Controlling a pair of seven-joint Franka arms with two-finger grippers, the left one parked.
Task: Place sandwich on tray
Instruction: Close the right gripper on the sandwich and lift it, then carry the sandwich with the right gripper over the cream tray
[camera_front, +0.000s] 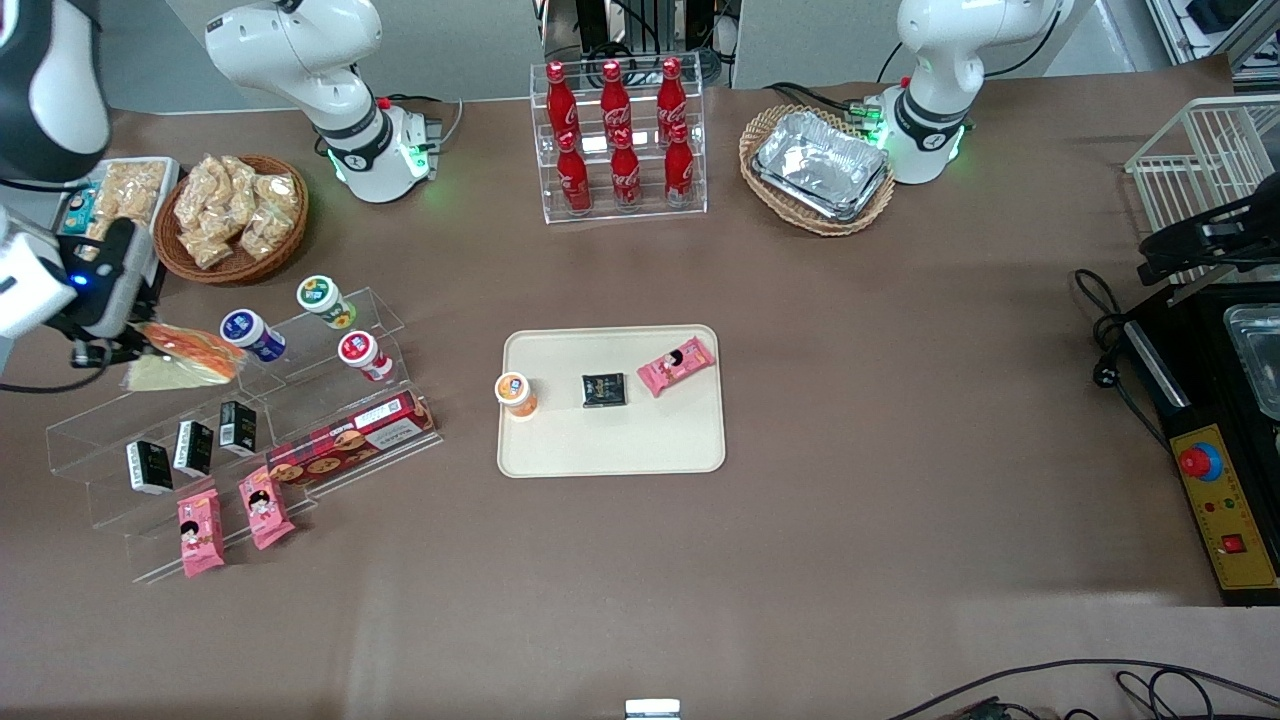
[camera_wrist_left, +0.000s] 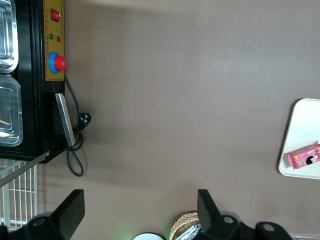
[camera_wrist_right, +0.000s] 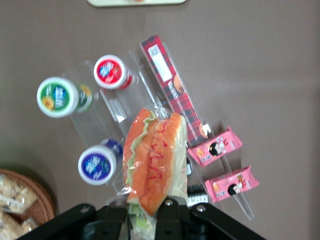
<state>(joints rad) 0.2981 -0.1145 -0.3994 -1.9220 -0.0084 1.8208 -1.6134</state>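
Worktop (camera_front: 900, 400): brown. Tray (camera_front: 610, 450): flat at centre of worktop. Sandwich (camera_front: 185, 355): lifted clear of worktop near working arm's edge, well apart from tray. Pincer (camera_wrist_right: 150, 210): clamped on sandwich end.

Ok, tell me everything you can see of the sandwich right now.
The sandwich is a clear-wrapped long orange-brown bun with a red sauce squiggle and a green leafy edge. The gripper is shut on one end of it, holding it above the acrylic shelf, beside the blue-lidded cup, toward the working arm's end of the table.
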